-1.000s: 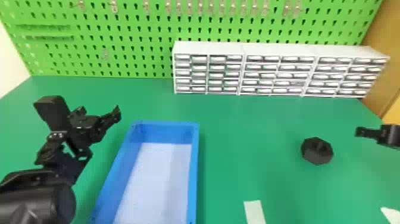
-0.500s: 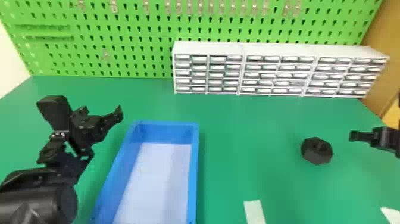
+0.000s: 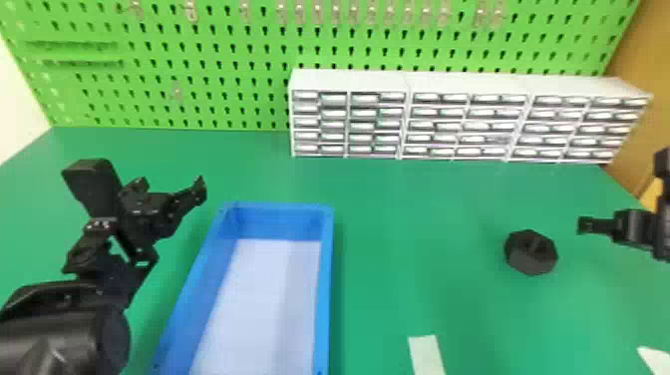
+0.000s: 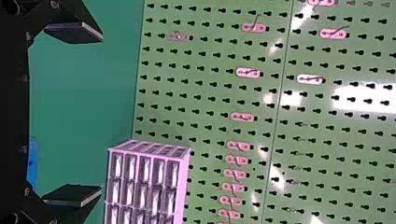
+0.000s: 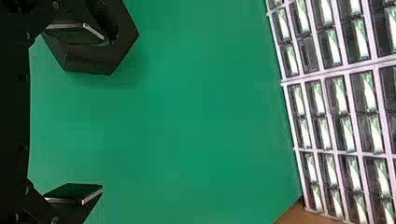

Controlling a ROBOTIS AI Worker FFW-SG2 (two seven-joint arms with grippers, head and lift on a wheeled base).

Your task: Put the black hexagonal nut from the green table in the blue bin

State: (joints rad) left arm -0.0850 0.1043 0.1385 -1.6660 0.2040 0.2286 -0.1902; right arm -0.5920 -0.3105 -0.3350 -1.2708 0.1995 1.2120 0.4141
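Over at eight o'clock the robot's left arm (image 3: 104, 269) is black all through: a fat, glossy round barrel (image 3: 65, 339), then angular brackets dotted with little pale spots, and a smooth, boxy block (image 3: 92, 184). The left gripper (image 3: 168, 184) is dark and knobbly. At three o'clock the right gripper (image 3: 633, 229) is black too, chunky and square-edged. Both have flat pads (image 5: 72, 191) with thin pale edges, and round screw heads (image 5: 56, 4) dot their frames.

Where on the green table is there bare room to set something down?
Widest: between the blue bin and the black hexagonal nut, before the drawer units. Another patch: between the bin's far edge and pegboard. Crowded: right, where the right gripper hangs near the nut.
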